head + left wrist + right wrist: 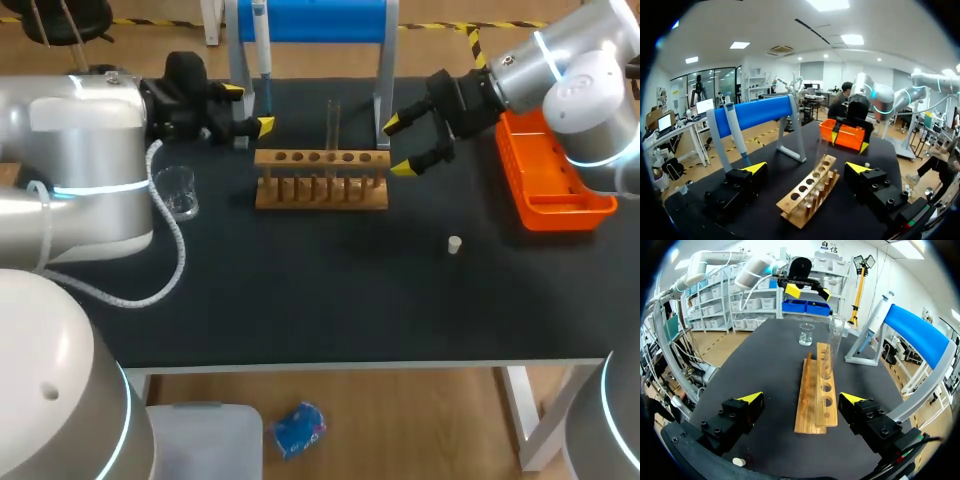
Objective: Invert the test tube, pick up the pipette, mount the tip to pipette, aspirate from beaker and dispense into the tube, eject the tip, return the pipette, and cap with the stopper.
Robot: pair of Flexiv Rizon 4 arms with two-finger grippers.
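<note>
Black table (330, 290), wooden rack (320, 188) holding upright test tube (333, 122), beaker (177, 192) near

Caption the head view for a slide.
Open left pincer and open right pincer flank the rack holding one tube; beaker left, stopper right.

No lettering, label, number or sign can be read on the table (330, 300), the wooden rack (321, 182), the orange tray (560, 203) or the beaker (178, 192).

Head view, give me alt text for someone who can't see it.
A wooden rack holding one upright test tube stands between the open left gripper and right gripper. A beaker sits left, a stopper front right.
</note>
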